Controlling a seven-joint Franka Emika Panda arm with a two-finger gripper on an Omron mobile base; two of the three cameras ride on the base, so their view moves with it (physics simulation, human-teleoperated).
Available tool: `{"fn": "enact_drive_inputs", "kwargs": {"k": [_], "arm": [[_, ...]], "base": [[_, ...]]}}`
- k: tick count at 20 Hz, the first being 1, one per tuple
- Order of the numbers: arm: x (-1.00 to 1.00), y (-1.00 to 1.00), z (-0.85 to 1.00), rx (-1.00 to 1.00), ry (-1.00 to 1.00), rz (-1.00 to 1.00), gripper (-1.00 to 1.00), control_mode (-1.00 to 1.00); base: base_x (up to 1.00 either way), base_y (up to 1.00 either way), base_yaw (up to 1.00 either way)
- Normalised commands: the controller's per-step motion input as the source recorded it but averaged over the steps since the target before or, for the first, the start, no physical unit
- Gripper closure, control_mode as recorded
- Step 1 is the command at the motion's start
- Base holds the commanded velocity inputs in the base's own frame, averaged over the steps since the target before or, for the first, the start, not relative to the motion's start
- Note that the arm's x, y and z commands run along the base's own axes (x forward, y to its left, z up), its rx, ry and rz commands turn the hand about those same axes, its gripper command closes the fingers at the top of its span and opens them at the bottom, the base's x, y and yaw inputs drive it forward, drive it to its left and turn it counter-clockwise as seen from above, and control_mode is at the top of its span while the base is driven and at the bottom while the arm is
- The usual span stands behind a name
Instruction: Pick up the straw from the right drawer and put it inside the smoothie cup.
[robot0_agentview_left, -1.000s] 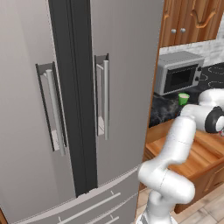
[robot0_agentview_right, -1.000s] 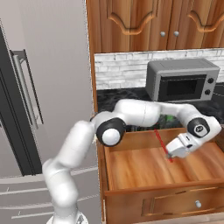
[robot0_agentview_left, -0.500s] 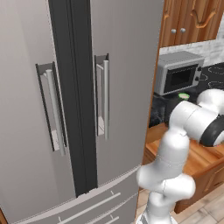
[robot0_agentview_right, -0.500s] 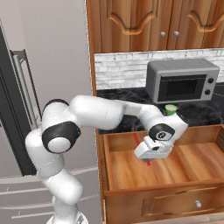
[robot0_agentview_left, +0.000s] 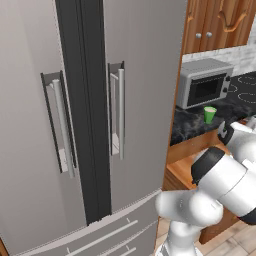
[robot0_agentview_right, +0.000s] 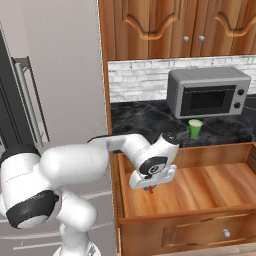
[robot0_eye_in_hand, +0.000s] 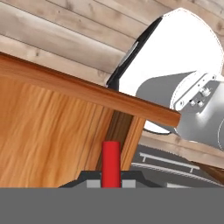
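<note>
My gripper (robot0_agentview_right: 149, 186) hangs over the left part of the open right drawer (robot0_agentview_right: 210, 182), shut on the straw (robot0_agentview_right: 151, 190), a thin red stick that pokes down below the hand. In the hand view the straw (robot0_eye_in_hand: 111, 157) stands up between the finger tips of the gripper (robot0_eye_in_hand: 111, 180), in front of the drawer's wooden wall (robot0_eye_in_hand: 52, 131). The green smoothie cup (robot0_agentview_right: 195, 128) stands upright on the dark counter behind the drawer, to the right of the gripper and apart from it. It also shows as the cup (robot0_agentview_left: 210, 114) in front of the microwave.
A grey microwave (robot0_agentview_right: 207, 92) sits on the black counter (robot0_agentview_right: 140, 122) behind the cup. Carved wooden cabinet doors (robot0_agentview_right: 165, 27) hang above. A tall grey fridge (robot0_agentview_left: 85, 115) fills the left side. My own arm (robot0_agentview_right: 85, 165) folds across the drawer's left end.
The gripper has carried the straw from the right side of the drawer across to its left part, and the arm has folded back toward the base. The cup has not moved.
</note>
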Motion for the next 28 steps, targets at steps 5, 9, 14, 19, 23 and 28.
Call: {"fn": "enact_drive_inputs", "kwargs": {"k": [5, 9, 14, 19, 23, 28], "arm": [[0.0, 0.0, 0.0, 0.0, 0.0, 0.0, 1.0, -1.0], [0.0, 0.0, 0.0, 0.0, 0.0, 0.0, 1.0, -1.0], [0.0, 0.0, 0.0, 0.0, 0.0, 0.0, 1.0, -1.0], [0.0, 0.0, 0.0, 0.0, 0.0, 0.0, 1.0, -1.0], [-0.02, 0.02, 0.0, 0.0, 0.0, 0.01, 1.0, -1.0], [-0.12, 0.01, 0.0, 0.0, 0.0, 0.02, 1.0, 1.0]], "base": [[0.0, 0.0, 0.0], [0.0, 0.0, 0.0], [0.0, 0.0, 0.0], [0.0, 0.0, 0.0], [0.0, 0.0, 0.0], [-0.34, 0.02, 0.03]]}}
